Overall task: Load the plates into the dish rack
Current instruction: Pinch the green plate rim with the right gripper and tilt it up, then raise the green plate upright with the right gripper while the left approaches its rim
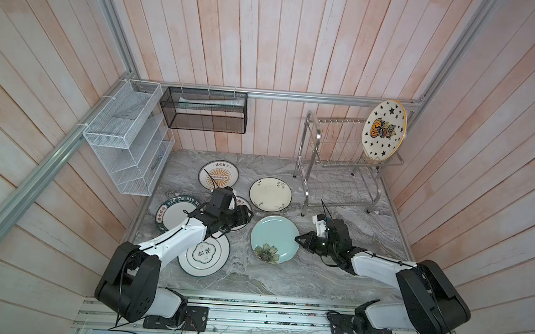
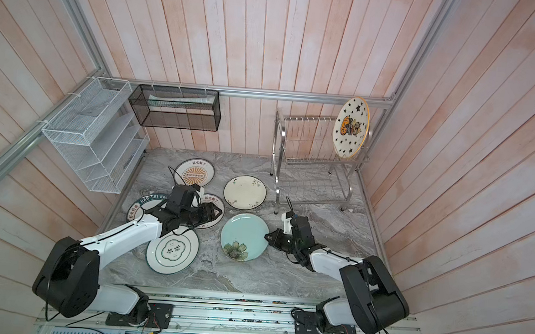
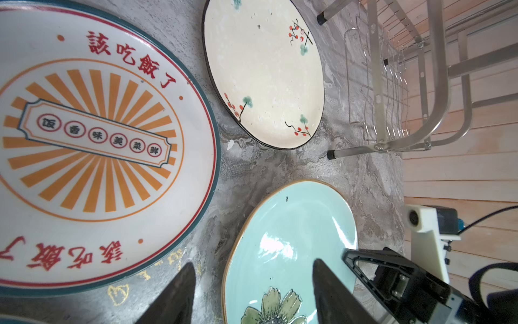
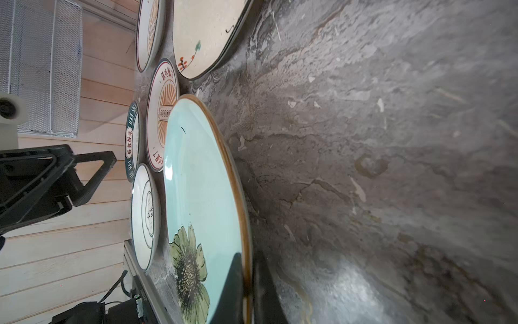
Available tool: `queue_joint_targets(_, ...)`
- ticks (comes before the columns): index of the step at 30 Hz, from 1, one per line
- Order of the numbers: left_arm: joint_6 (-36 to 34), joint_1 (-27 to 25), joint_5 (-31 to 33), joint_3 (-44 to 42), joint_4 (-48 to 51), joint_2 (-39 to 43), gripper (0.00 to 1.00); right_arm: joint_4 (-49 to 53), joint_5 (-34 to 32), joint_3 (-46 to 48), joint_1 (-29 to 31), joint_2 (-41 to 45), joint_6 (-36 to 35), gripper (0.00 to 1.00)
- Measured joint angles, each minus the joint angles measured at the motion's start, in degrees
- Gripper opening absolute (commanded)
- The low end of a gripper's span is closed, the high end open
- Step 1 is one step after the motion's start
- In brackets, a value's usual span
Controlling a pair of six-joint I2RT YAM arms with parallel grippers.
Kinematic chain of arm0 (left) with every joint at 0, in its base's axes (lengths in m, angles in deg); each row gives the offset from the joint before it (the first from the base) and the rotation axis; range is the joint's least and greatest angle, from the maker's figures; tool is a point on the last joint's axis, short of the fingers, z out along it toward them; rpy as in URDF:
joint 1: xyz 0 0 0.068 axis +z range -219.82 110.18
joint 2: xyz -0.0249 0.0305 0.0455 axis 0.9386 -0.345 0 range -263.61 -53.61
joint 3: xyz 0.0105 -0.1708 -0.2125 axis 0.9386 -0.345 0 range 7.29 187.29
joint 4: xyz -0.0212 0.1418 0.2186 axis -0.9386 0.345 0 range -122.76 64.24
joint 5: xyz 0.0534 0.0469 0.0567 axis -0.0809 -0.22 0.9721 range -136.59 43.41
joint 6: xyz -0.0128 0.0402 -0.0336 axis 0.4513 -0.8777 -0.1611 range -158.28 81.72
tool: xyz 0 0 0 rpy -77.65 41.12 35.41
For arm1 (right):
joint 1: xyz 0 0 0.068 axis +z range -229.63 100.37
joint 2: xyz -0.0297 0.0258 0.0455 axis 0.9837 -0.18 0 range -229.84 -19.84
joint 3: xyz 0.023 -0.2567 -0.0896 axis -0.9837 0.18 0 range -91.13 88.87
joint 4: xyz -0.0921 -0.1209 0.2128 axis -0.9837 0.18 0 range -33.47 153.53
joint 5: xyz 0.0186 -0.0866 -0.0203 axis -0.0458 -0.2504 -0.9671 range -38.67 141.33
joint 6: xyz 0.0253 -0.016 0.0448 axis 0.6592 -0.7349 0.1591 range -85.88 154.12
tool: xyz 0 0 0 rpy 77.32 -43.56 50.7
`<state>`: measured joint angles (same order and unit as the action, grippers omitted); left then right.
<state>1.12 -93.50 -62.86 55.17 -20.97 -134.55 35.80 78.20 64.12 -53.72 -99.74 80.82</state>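
Note:
The pale-blue flower plate (image 1: pixel 273 236) (image 2: pixel 244 234) (image 4: pixel 196 182) lies at mid table. My right gripper (image 1: pixel 298 239) (image 2: pixel 267 236) (image 4: pixel 248 280) is shut on its right rim, one finger above and one below. My left gripper (image 1: pixel 249 213) (image 2: pixel 222 211) (image 3: pixel 252 263) hangs open and empty over that plate's (image 3: pixel 291 238) left edge, above a sunburst plate (image 3: pixel 98 140). The steel dish rack (image 1: pixel 341 164) (image 2: pixel 312 162) stands at the back right. The star plate (image 1: pixel 384 131) (image 2: pixel 351 127) stands upright in its upper tier.
Flat on the table lie a second sunburst plate (image 1: pixel 219 175), a cream plate (image 1: pixel 270 194), a dark-green lettered plate (image 1: pixel 171 212) and a green-ringed white plate (image 1: pixel 203 255). A white mesh basket (image 1: pixel 125 137) and a black mesh box (image 1: pixel 205 109) hang on the walls.

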Motion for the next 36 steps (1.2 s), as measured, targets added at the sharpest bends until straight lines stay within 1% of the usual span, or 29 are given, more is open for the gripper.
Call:
queue_joint_targets(10, 0.0, 0.0, -1.31, 0.0, -1.36, -0.31, 0.67, 0.13, 0.02, -0.37, -2.4, 0.24, -0.28, 0.0)
queue_joint_targets(20, 0.07, -0.02, -2.97, -0.07, -3.21, -2.32, 0.67, -1.2, 0.26, -5.84, -4.0, -0.66, -0.5, 0.0)
queue_joint_targets(25, 0.72, -0.24, -4.39, -1.53, -6.99, -2.23, 0.66, -3.3, 0.66, -7.08, -4.0, -0.81, -0.44, 0.0)
queue_joint_targets(30, 3.17, -0.85, -5.11, -6.4, -13.2, -1.73, 0.64, -4.72, 1.27, -7.13, -4.0, -2.01, -0.02, 0.0)
queue_joint_targets(36, 5.42, -1.29, -6.23, -9.22, -19.12, -1.73, 0.58, -5.88, 1.75, -7.13, -4.0, -2.4, 0.79, 0.0)
